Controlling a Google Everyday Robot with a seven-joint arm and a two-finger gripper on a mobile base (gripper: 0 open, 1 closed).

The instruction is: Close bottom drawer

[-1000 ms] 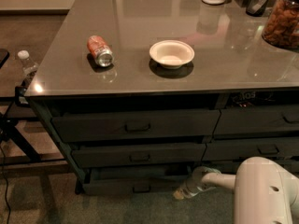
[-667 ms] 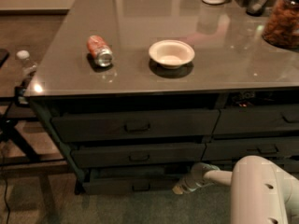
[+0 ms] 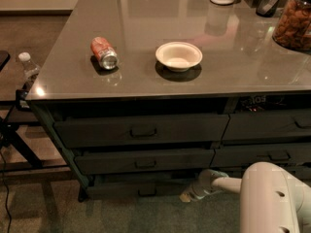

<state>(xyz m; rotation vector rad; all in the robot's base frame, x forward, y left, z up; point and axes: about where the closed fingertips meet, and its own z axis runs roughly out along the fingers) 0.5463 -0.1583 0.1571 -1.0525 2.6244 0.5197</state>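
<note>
Status: closing looks unfinished, by my reading. The bottom drawer (image 3: 121, 189) sits low in shadow beneath the two wide drawers above it, its front standing out from the cabinet frame. I see its inside showing above the front. What is left, I judge, is a push home and a check that the front lies flush.

Position, gripper (image 3: 188, 196): down by the carpet (image 3: 121, 217), at the right end of the bottom drawer's front, touching it or just beside it; I cannot tell which. Whether it is spread wide or drawn narrow I cannot tell either.

Materials and shapes:
- bottom drawer: flat, dark grey-green front, matt, wide and shallow, with a small dark central pull.
- middle drawer (image 3: 146, 160) and top drawer (image 3: 141, 129): same finish, the top one taller-fronted.
- tabletop (image 3: 146, 18): smooth, grey, glossy, throwing soft reflections.
- arm (image 3: 272, 198): bulky white shell, rounded, smooth.
- bowl (image 3: 178, 56): round, cream, shallow.
- can (image 3: 103, 53): red cylinder lying on its side, metal end showing.
- carpet: dull green, short pile.
</note>
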